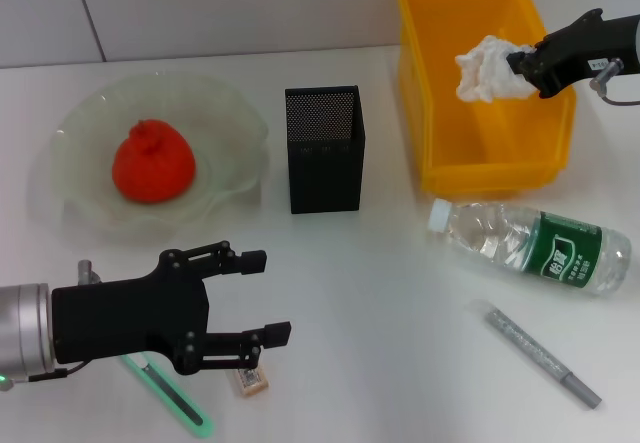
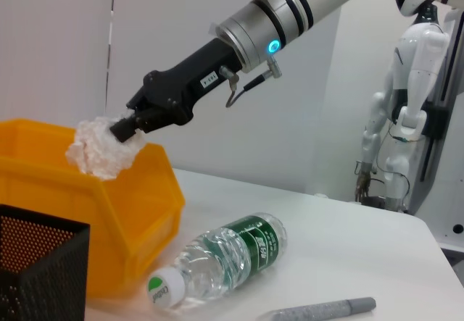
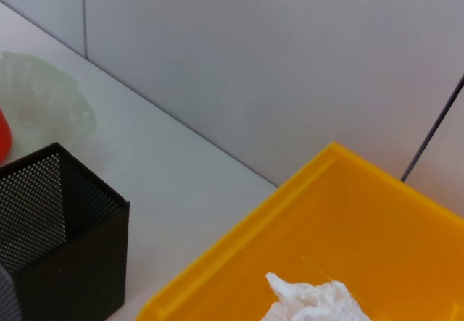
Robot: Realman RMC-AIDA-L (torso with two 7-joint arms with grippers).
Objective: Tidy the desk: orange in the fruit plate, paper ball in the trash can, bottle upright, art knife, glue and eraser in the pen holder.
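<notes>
While the right gripper [image 1: 515, 64] holds the crumpled paper ball [image 1: 487, 69] between its fingers above the yellow plastic trash can [image 1: 485, 168], you see the left gripper [image 1: 260, 318] low over the white table [image 1: 380, 293], its fingers wide apart, just beside the small eraser [image 1: 249, 381]. Grey wall panels stand behind.

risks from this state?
1. Right tool holds the paper ball above the trash can; a release while swinging could drop it outside the walls.
2. Left tool, open, hovers by the eraser and art knife; descending could nudge either.
3. The bottle lies on its side and may roll.
</notes>
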